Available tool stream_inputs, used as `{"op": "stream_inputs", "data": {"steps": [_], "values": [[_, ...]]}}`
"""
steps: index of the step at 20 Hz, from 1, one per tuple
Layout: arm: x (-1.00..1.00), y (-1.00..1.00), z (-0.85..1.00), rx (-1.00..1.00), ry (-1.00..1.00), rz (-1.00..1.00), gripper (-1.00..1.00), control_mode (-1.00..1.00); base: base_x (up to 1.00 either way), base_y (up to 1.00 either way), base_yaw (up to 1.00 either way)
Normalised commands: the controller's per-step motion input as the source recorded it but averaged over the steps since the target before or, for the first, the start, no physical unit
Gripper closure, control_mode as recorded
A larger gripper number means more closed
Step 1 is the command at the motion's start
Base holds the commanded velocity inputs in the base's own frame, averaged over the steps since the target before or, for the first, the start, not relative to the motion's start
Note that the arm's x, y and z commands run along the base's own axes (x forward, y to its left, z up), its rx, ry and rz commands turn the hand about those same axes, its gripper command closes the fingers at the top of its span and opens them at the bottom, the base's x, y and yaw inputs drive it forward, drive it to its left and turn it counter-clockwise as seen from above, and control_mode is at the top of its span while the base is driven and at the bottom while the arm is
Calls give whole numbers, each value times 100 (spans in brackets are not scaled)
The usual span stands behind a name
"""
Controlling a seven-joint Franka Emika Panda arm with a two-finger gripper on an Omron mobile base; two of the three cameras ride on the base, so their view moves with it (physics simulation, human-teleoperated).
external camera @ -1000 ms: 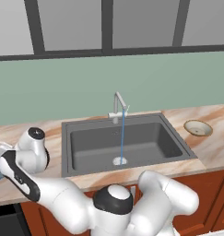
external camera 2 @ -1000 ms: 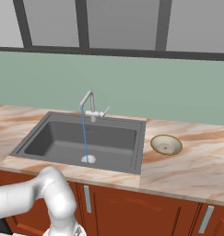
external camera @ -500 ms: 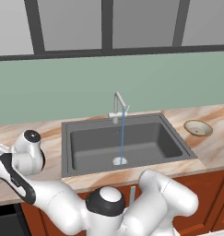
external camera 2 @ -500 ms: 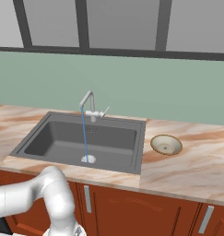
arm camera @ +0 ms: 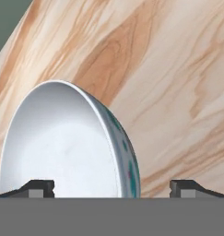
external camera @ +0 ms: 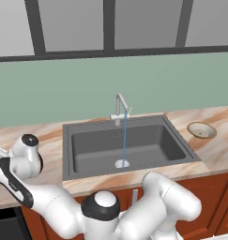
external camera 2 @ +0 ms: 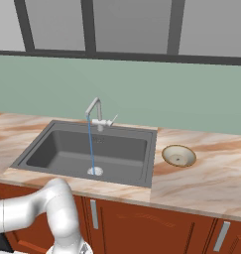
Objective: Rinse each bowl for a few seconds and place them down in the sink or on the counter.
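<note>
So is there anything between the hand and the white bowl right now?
Nothing visible. In the hand view the white bowl sits on the counter right in front of the open hand, with its rim between the fingertips and no other object between.

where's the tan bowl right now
The tan bowl sits upright on the counter just right of the sink, apart from its rim; in the left base view it lies near the right edge.

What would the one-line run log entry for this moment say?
gripper: open, hovering at pale bowl on counter, nothing held | tap: running into sink | beige bowl: on counter, right of sink
</note>
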Motion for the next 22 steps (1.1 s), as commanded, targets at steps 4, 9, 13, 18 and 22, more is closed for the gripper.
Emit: {"op": "stream_inputs", "data": {"steps": [4,9,13,18,22], "values": [[11,18,-17,0,0,-2,100,-100,0,0,0],[7,9,-11,0,0,-1,100,-100,0,0,0],[0,0,-5,0,1,0,100,-100,0,0,0],[-4,-5,-4,1,2,0,100,-100,0,0,0],[-15,-17,3,2,1,-3,100,-100,0,0,0]]}}
